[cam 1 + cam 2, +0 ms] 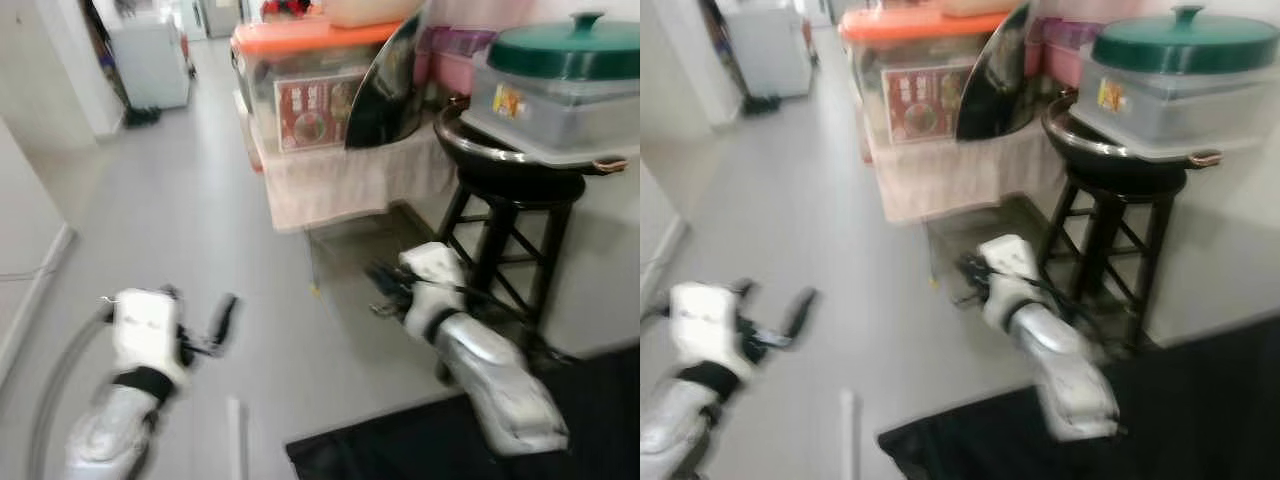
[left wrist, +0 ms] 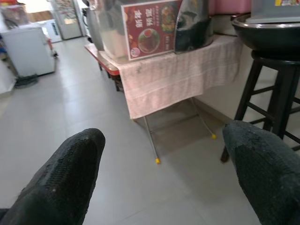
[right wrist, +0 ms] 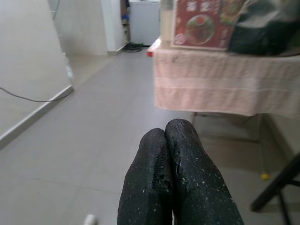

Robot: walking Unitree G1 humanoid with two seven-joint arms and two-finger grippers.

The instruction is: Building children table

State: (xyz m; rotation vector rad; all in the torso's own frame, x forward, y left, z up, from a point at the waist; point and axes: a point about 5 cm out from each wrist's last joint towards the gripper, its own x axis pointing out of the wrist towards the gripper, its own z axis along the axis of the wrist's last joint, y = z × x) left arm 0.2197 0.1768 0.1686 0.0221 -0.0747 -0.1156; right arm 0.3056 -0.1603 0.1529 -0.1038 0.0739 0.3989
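**Two grippers over a grey tiled floor, both empty**

Two silver arms reach forward in the left eye view, blurred. The left gripper (image 1: 222, 318) hangs over the grey tiled floor (image 1: 200, 220), and the right gripper (image 1: 385, 285) sits low beside a black stool (image 1: 505, 235). On the stool rests a black pan (image 1: 500, 160) carrying a clear container with a green lid (image 1: 565, 50). Just beside it stands a low folding table draped in a pink towel (image 1: 350, 180), bearing an orange-lidded box (image 1: 300, 85). A black mat (image 1: 400, 450) lies at the near edge.

From the left wrist view, the two black fingers (image 2: 61, 183) stand wide apart with nothing between them, pointing at the towel-covered table and the stool.

From the right wrist view, the fingers (image 3: 180, 178) are pressed together, holding nothing. A small white cylinder (image 3: 89, 219) lies on the floor near them. No children's table part can be made out.
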